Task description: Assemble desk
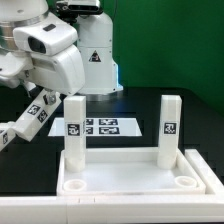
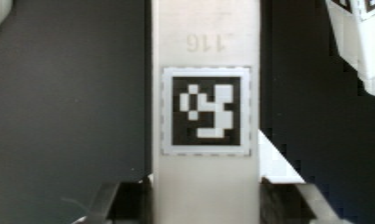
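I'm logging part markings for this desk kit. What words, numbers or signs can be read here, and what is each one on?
"116": faint raised digits on the white square plastic leg, near its tag.
Black-and-white square tags on that leg, the other upright white leg and the marker board: coded patterns, no letters.
Black triangle sign on the white robot base: no legible text.

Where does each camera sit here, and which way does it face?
Exterior view: before the tabletop, facing the two upright legs, marker board and robot arm.
Wrist view: on the wrist, close along the gripped leg; tool fingers show.
Shared: that leg, the exterior view's left one.
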`<state>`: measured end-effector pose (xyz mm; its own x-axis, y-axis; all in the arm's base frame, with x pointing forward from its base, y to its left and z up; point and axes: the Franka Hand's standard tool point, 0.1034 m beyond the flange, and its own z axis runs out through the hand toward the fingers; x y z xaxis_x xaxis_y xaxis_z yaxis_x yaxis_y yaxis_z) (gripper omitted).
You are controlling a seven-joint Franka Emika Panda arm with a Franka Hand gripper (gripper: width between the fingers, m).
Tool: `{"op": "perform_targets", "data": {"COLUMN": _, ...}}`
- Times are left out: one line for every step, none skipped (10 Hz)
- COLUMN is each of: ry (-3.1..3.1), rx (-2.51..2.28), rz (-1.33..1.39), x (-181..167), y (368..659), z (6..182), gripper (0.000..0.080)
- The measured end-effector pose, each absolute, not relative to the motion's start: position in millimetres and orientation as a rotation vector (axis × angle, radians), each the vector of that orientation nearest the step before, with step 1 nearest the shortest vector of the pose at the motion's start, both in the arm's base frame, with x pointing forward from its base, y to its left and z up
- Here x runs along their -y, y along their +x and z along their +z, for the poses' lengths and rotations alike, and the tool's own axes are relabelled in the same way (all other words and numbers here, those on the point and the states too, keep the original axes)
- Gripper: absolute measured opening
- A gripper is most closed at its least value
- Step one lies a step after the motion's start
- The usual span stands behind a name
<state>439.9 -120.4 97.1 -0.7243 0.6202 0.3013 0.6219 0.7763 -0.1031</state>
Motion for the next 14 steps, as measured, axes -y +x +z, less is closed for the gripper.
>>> {"op": "perform_targets", "data": {"ry": -0.955, "rx": 2.651, "rz": -0.007, "x": 120.4, "y": 439.9, "z": 97.1, "gripper": 0.0281}}
{"op": "perform_targets", "data": {"ry": -0.955, "rx": 2.651, "rz": -0.007, "x": 120.4, "y": 439.9, "z": 97.1, "gripper": 0.0281}}
{"op": "perform_targets", "data": {"ry": -0.955, "rx": 2.651, "rz": -0.007, "x": 120.4, "y": 439.9, "z": 97.1, "gripper": 0.0281}}
{"op": "perform_targets", "data": {"ry": -0.958, "rx": 2.655, "rz": -0.010, "x": 122.8, "y": 440.1, "z": 96.0, "gripper": 0.0281}}
{"op": "perform_targets", "data": {"ry": -0.951, "rx": 2.650, "rz": -0.009, "x": 124.9, "y": 437.0, "z": 99.4, "gripper": 0.0281}}
{"op": "perform_targets", "data": {"ry": -0.956, "rx": 2.642, "rz": -0.023, "x": 126.3, "y": 428.1, "z": 103.5, "gripper": 0.0281}}
{"op": "perform_targets", "data": {"ry": -0.965, "rx": 2.629, "rz": -0.033, "x": 127.8, "y": 417.6, "z": 104.2, "gripper": 0.0281}}
{"op": "perform_targets", "data": {"ry": -0.973, "rx": 2.620, "rz": -0.039, "x": 130.2, "y": 413.4, "z": 104.4, "gripper": 0.0281}}
{"op": "perform_targets", "data": {"ry": -0.970, "rx": 2.619, "rz": -0.046, "x": 132.8, "y": 409.8, "z": 102.0, "gripper": 0.0281}}
{"op": "perform_targets", "data": {"ry": -0.965, "rx": 2.598, "rz": -0.042, "x": 134.2, "y": 401.5, "z": 91.6, "gripper": 0.0281}}
{"op": "perform_targets", "data": {"ry": -0.965, "rx": 2.570, "rz": -0.030, "x": 134.4, "y": 396.0, "z": 79.7, "gripper": 0.0281}}
{"op": "perform_targets", "data": {"ry": -0.977, "rx": 2.540, "rz": -0.008, "x": 132.7, "y": 393.3, "z": 68.0, "gripper": 0.0281}}
{"op": "perform_targets", "data": {"ry": -0.994, "rx": 2.518, "rz": 0.009, "x": 128.3, "y": 393.3, "z": 60.2, "gripper": 0.0281}}
{"op": "perform_targets", "data": {"ry": -1.019, "rx": 2.494, "rz": 0.026, "x": 121.6, "y": 393.3, "z": 53.6, "gripper": 0.0281}}
